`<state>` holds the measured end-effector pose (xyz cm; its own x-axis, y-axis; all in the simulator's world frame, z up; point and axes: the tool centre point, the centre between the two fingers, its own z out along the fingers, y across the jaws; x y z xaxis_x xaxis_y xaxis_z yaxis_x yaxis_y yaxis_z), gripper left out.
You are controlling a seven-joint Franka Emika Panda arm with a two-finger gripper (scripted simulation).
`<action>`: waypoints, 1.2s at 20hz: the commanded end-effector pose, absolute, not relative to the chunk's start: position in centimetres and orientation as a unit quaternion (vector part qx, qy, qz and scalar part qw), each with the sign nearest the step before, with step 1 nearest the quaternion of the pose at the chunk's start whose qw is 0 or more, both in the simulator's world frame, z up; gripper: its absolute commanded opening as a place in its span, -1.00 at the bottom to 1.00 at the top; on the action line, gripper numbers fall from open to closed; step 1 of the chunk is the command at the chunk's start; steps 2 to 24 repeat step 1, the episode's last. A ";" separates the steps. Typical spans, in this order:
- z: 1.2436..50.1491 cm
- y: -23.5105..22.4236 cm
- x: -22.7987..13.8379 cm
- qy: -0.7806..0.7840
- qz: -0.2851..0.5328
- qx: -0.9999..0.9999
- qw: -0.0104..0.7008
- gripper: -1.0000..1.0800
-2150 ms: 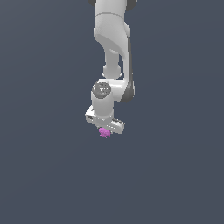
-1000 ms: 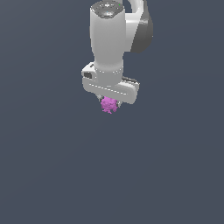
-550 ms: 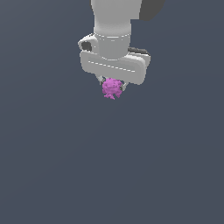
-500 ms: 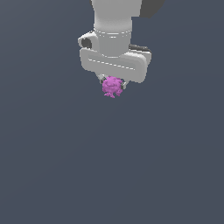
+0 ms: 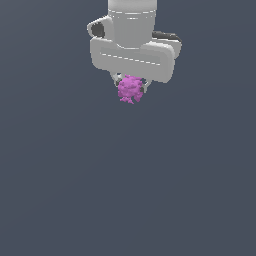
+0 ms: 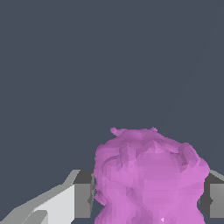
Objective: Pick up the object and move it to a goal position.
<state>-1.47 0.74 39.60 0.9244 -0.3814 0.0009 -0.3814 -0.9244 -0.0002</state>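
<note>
The object [image 5: 130, 89] is a small magenta-pink knobbly blob. It hangs between the fingers of my white gripper [image 5: 130, 86], high in the exterior view, well above the dark grey floor. The gripper is shut on it, with a finger on each side. In the wrist view the object [image 6: 148, 175] fills the space between the two grey fingers [image 6: 83, 194], which press on its sides. Most of the fingers is hidden behind the blob and the hand body.
A plain dark grey surface [image 5: 130, 190] fills the rest of both views. No goal marker and no other thing shows.
The gripper has risen and come closer to the exterior camera with the object held in it. It looks larger and sits higher in that view than two seconds ago.
</note>
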 end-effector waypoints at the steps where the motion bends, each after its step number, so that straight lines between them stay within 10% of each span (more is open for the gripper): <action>1: 39.8 0.8 -1.4 0.194 0.000 -0.981 0.000 -1.00; 24: 39.8 0.8 -1.4 0.194 0.000 -0.981 0.000 -1.00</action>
